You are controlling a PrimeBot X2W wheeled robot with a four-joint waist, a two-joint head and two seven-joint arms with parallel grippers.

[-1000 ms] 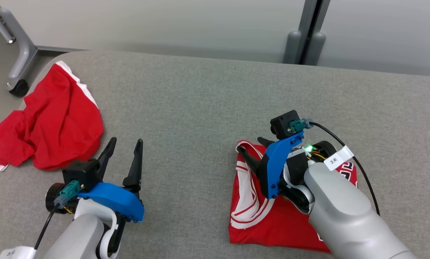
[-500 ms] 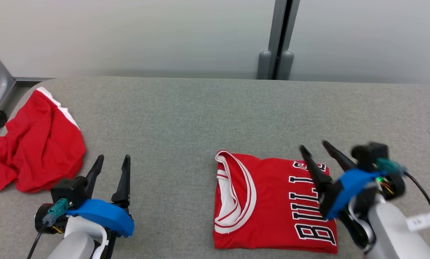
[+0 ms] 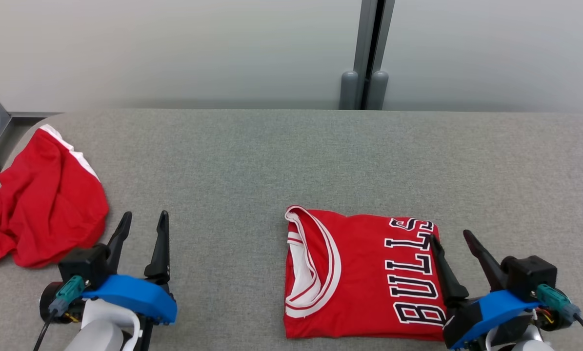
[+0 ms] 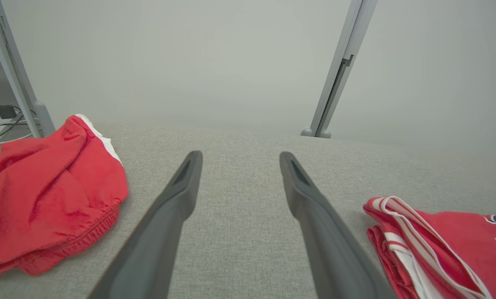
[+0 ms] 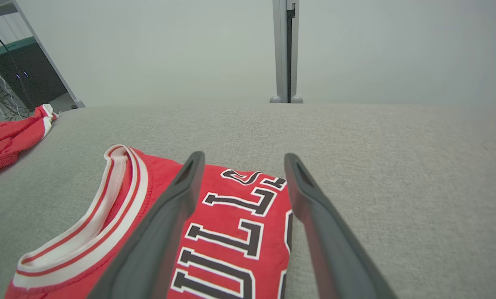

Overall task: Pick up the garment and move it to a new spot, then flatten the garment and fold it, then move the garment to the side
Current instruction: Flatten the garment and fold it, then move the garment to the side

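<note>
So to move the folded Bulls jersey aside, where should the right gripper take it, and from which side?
Probably the straight edge by the lettering, approached from the robot's right. The folded jersey lies flat on the table, and the right gripper sits open right at that edge, so a low pinch there should catch the layers together. The collar end is looser ribbed trim that could pull open.

Red BULLS jersey (image 3: pixel 364 243) folded flat, collar leftward, front-right; probably sleeveless.

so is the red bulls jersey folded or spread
Folded: the red Bulls jersey lies as a compact rectangle, with layers stacked along its collar edge.
</note>
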